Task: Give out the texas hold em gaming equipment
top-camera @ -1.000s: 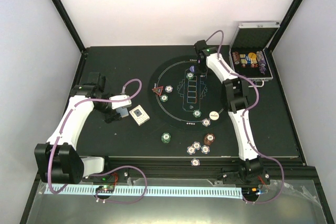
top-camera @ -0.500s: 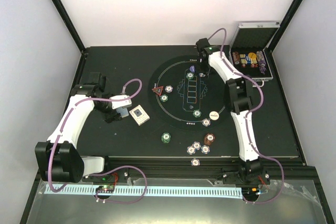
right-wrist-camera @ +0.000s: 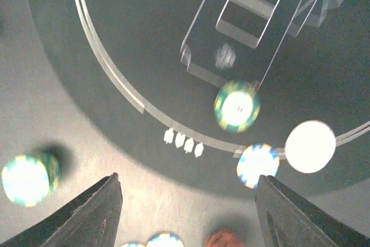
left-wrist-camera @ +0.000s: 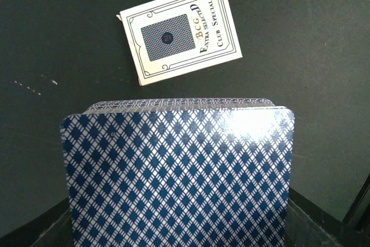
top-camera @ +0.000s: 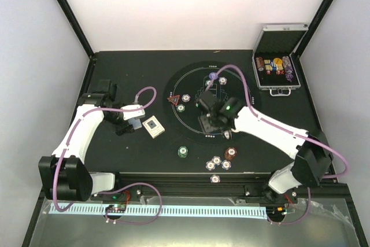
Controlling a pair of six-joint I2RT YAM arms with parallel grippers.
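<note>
Right hand (right-wrist-camera: pixel 188 201), spread empty, should centre over the white chips off the mat before pinching; left hand (top-camera: pixel 132 121) grips the cards (left-wrist-camera: pixel 179 172).

Cannot find the button (right-wrist-camera: pixel 310 146) from above: buried under the right arm (top-camera: pixel 272 130) at the mat's (top-camera: pixel 191 126) near rim. Smeared with motion in the right wrist view, cropped below at two chips (right-wrist-camera: pixel 222 239) off the mat. Likewise cropped at the deck (left-wrist-camera: pixel 179 172), masking most of the left gripper (top-camera: pixel 133 122).

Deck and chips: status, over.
Left end effector shut on deck. Right end effector open, empty, over chips. Nothing blocking.
</note>
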